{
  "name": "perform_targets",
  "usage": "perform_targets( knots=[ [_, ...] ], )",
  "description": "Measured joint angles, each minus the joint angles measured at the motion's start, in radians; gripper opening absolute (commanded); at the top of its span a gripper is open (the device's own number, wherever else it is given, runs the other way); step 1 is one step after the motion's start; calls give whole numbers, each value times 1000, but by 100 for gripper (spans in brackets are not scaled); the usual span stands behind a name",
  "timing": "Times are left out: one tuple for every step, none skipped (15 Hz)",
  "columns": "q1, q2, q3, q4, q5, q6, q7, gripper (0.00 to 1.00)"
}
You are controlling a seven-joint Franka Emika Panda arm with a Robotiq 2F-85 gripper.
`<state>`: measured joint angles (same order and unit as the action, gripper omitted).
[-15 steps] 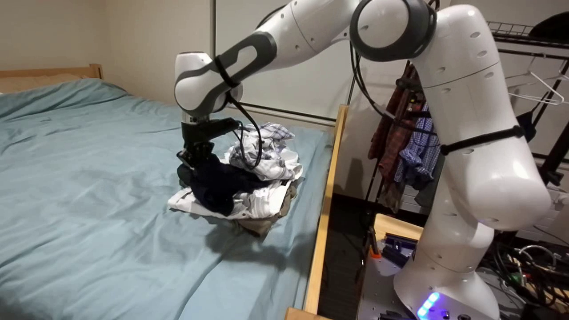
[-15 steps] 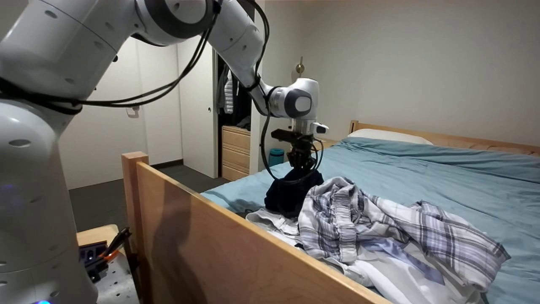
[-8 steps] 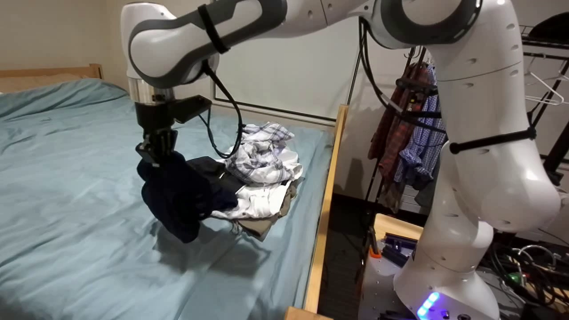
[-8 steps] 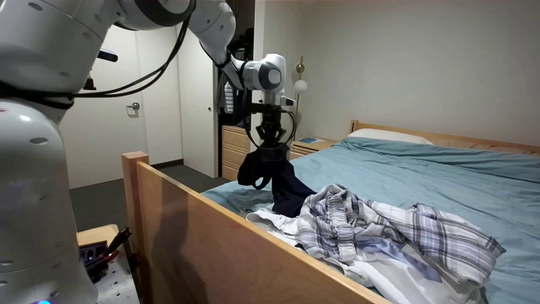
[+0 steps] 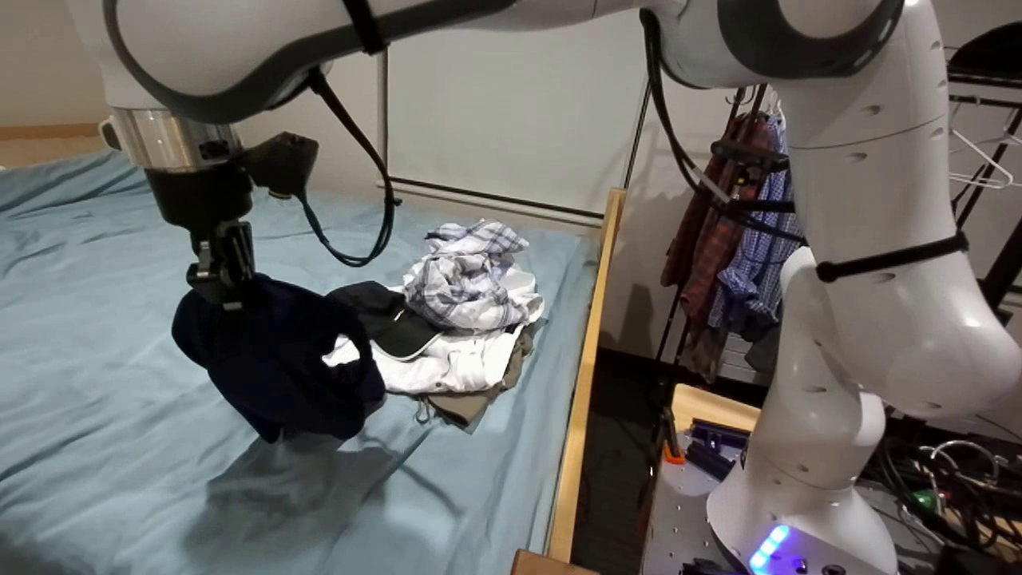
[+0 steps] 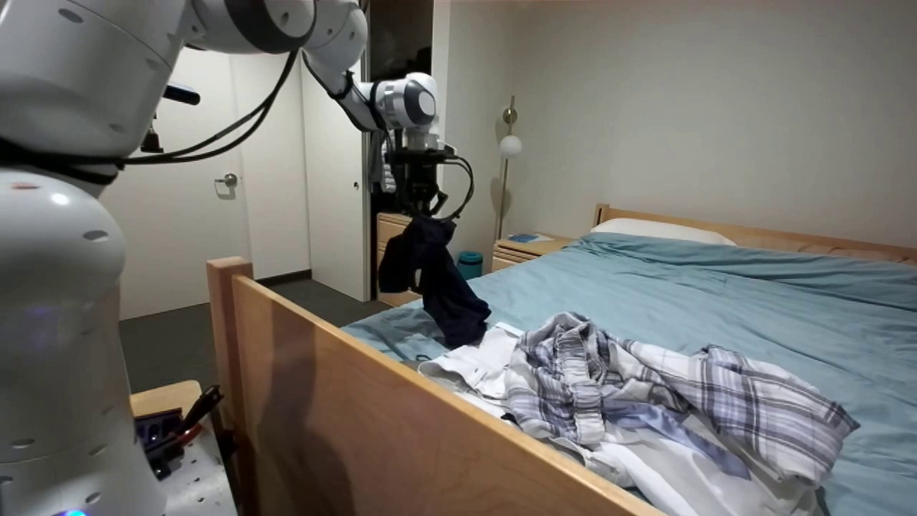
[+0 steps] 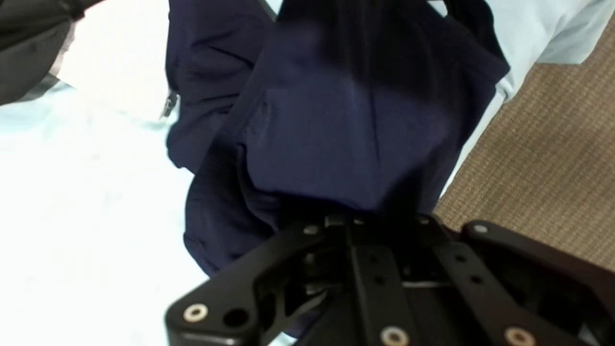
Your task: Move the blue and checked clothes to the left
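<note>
Gripper [image 5: 227,299] holding navy garment [image 5: 279,359] clamped — loose ends dangling (bed [image 5: 104,359] contact unclear), likely calling for high lifting, slow leftward carrying.

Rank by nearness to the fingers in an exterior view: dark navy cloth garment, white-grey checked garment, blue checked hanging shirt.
1. Navy garment: gripped by fingers.
2. Checked garment: right, piled on bed.
3. Hanging shirt: farther right, beyond bed.
</note>
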<state>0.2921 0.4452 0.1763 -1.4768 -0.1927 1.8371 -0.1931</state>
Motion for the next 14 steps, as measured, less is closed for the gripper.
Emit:
perform_targets(
  knots=[
    [13,3,3,16,-20,-18,-30,8],
    [19,8,10,32,-27,-36,-71,8],
    [24,13,16,47,-39,-45,-110,8],
    [27,18,23,59,-46,-53,-152,8],
    [28,25,30,71,-52,-59,-196,8],
    [28,31,37,82,-60,-63,-240,8],
    [28,38,39,91,-63,-65,-279,8],
    [26,47,39,102,-64,-65,-314,8],
    [23,58,35,114,-69,-65,-334,8],
    [19,71,25,127,-80,-65,-347,8],
    [14,86,12,140,-101,-62,-354,8],
    [8,101,-4,152,-124,-60,-356,8],
    [2,118,-21,162,-149,-53,-357,8],
    [-6,137,-37,172,-168,-43,-357,8]
  ],
)
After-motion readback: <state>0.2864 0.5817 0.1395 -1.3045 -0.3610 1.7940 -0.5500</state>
